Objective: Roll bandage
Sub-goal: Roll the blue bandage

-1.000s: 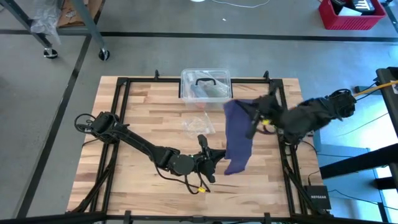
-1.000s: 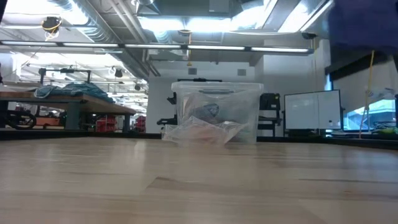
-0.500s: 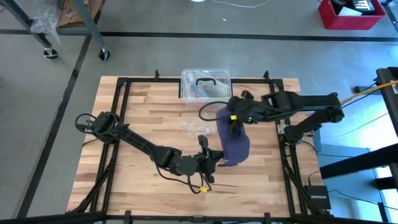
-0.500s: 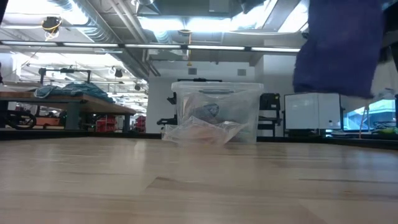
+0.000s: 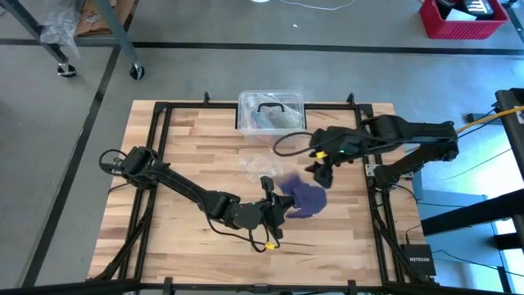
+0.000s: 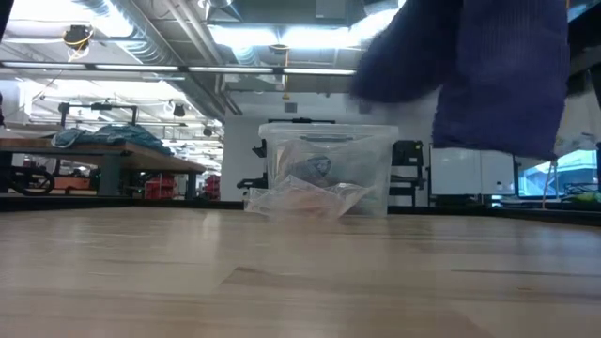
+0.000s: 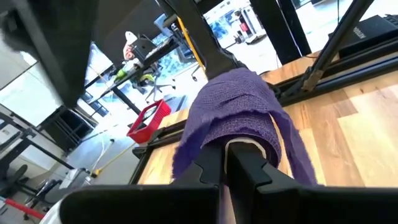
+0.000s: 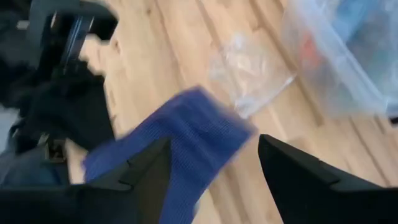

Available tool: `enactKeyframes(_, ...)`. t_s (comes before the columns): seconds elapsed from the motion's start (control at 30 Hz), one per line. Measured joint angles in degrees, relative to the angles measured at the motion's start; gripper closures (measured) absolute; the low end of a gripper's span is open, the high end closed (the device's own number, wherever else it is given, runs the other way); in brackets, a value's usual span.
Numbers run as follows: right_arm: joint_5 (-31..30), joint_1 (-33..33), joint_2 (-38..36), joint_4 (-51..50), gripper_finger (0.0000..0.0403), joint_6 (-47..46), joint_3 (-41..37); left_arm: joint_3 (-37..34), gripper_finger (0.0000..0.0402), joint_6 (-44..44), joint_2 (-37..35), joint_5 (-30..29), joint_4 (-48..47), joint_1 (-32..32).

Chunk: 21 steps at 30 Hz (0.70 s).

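Observation:
The bandage (image 5: 304,197) is a dark navy-purple strip, now bunched in a loose heap at the tips of my left gripper (image 5: 284,205), which is shut on it right of the table's middle. In the low view the bandage (image 6: 488,80) hangs high, clear of the tabletop. My right gripper (image 5: 320,173) stands open just beyond the heap, tipped downward. In its wrist view the blurred bandage (image 8: 186,134) shows below and between the spread fingers, and I see no touch. My left gripper is shut on the bandage, whose folds (image 7: 239,115) are draped over and around the ends of the fingers (image 7: 249,168) and hide the place of contact. The fingers lie nearly level, pointing toward the table's right. The loose cloth hangs slack below them, off the table.
A clear plastic box with a black handle (image 5: 271,111) stands at the far edge, also seen as the box (image 6: 324,169) in the low view. A crinkled clear wrapper (image 5: 260,166) lies in front of it. Black frame rails (image 5: 372,176) run along the table's sides.
My right gripper has come down, tipped downward and let go of the bandage. The strip, which hung stretched between the two grippers, has dropped into a slack heap at my left gripper, which has kept its hold.

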<state>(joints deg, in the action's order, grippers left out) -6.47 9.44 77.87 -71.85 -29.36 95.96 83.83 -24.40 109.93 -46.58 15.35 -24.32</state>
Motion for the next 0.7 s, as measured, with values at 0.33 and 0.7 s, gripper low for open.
enactKeyframes(0.33, -12.6, 22.1, -7.3, -5.6, 0.0161, -8.8, -8.1, 0.0, 0.0400, -1.0, 0.0, -0.1, 1.8, -0.9)
enactKeyframes(0.7, -31.3, 46.1, -18.7, 26.4, 0.0162, -15.4, -43.8, 0.0, 0.0397, -4.2, 0.0, 0.0, 8.9, -2.5)
